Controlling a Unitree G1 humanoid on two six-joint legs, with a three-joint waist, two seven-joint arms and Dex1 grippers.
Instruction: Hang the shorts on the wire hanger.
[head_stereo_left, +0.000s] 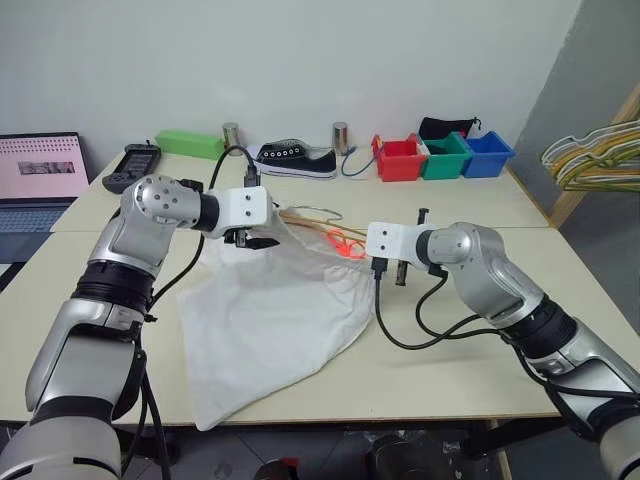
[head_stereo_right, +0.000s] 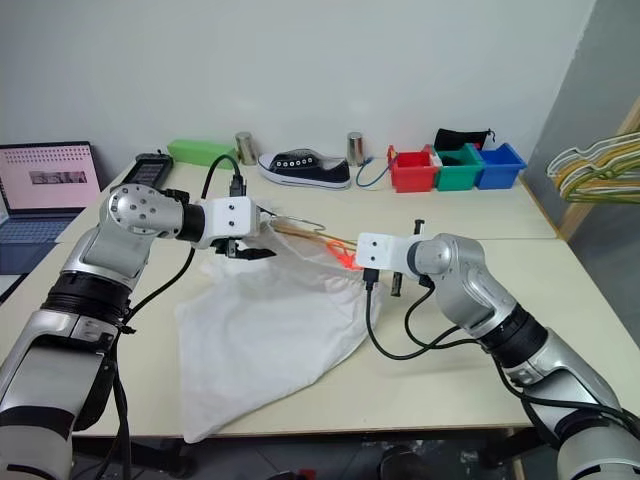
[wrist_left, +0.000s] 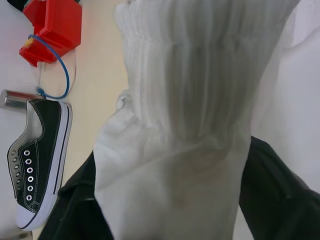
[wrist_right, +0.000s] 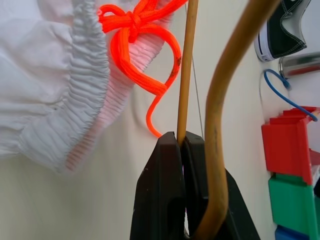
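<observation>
1. The shorts (head_stereo_left: 270, 320) lie on the table (head_stereo_left: 480, 350), waistband between my left claw (head_stereo_left: 258, 240) fingers.
2. My right claw (wrist_right: 186, 145), beside them, clamps the wire hanger (wrist_right: 186, 75).

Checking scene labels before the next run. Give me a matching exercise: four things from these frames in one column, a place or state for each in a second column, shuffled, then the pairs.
Things:
1. shorts
2. wire hanger
3. black sneaker
4. red bin

Places or states:
A. far side of the table, between two metal cans
B. thin wire pinched between the right gripper's fingers
C. leftmost of three coloured bins in a row
D. waistband between the left gripper's fingers, the rest spread on the table

Pairs: 1-D, 2-B, 3-A, 4-C
</observation>
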